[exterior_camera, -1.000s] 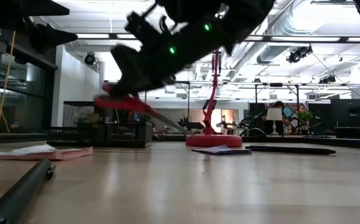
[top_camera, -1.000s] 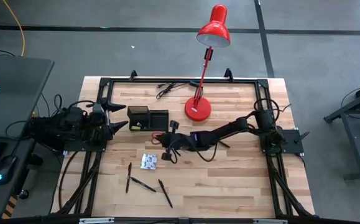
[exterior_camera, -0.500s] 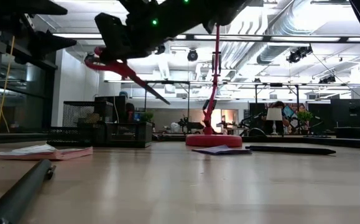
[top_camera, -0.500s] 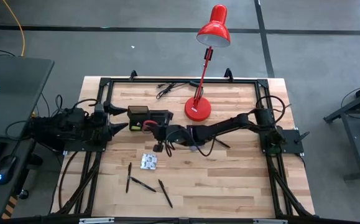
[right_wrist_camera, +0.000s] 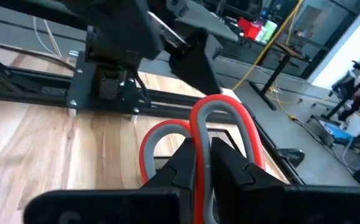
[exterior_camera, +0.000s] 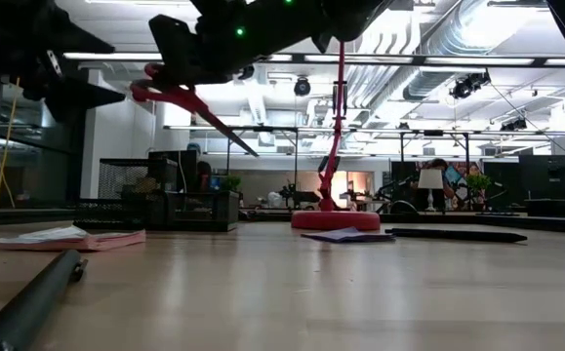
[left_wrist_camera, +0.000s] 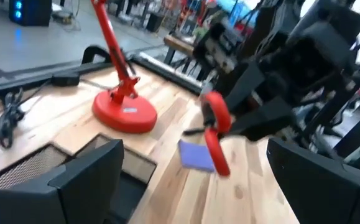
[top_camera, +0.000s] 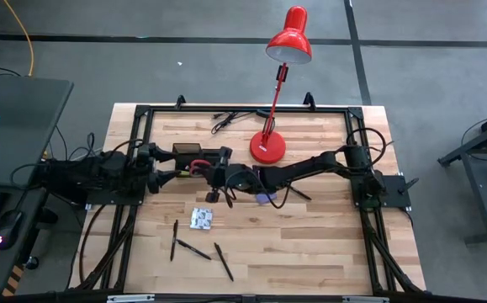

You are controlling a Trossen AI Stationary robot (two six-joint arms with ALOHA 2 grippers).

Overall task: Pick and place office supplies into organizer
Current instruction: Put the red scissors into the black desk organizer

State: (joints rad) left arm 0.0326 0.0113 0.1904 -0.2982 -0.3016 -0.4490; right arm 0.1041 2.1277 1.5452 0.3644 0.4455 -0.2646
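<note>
Red-handled scissors (top_camera: 198, 166) hang in the air just over the black organizer (top_camera: 194, 152), with my right gripper (top_camera: 217, 173) shut on them. In the low view the scissors (exterior_camera: 180, 97) are well above the table. My left gripper (top_camera: 161, 165) stands open at the organizer's left side, holding nothing. A purple pad (top_camera: 266, 199) lies flat under the right arm. A patterned packet (top_camera: 201, 219) and three black pens (top_camera: 194, 249) lie flat toward the near edge. My right gripper pinches one red handle loop (right_wrist_camera: 199, 132) of the scissors between its two fingers. The fingers come nearly level from the table's right side. The scissors are lifted clear, handles toward the left arm, and the blades (exterior_camera: 225, 138) slant downward.
A red desk lamp stands on its round base (top_camera: 268, 149) just right of the organizer, its stem leaning to the far side. A black cable (top_camera: 226, 122) lies at the far edge. A black frame (top_camera: 142, 114) rings the table. Bare wood lies near the front right.
My right gripper has risen and gone toward the table's left and far side, to the organizer, carrying the scissors from just above the table to well above it. My left gripper has sunk a little and rolled about its own axis, staying open.
</note>
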